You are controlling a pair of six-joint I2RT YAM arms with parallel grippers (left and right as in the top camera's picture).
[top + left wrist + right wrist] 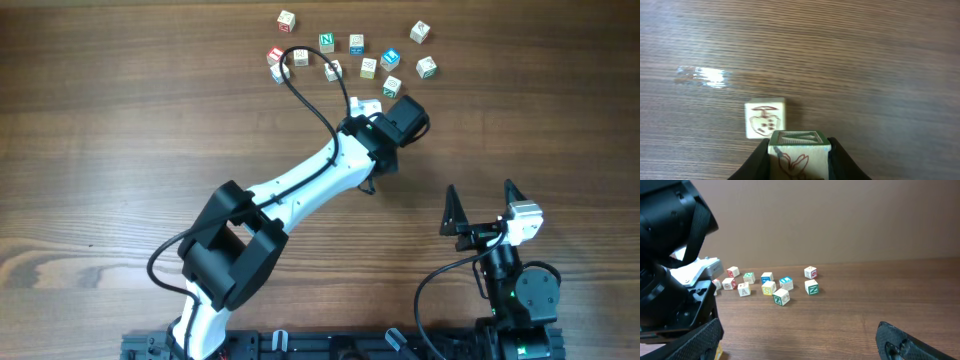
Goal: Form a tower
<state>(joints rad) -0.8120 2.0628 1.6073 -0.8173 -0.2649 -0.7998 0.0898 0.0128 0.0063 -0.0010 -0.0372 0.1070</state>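
Observation:
My left gripper (799, 150) is shut on a pale wooden cube (800, 137) with a green-edged top face and a red drawing on its near side. Just beyond it, a single cube with a red drawing (765, 119) rests on the table. From overhead, the left gripper (368, 108) is stretched toward the scattered cubes at the far edge. My right gripper (480, 190) stands open near the front right, and nothing lies between its fingers (805, 340). No tower shows in any view.
Several loose letter cubes (356, 55) lie scattered at the far middle of the wooden table; the right wrist view also shows this cluster (771, 285). The left arm (670, 255) fills that view's left side. A glare patch (705, 76) marks the tabletop.

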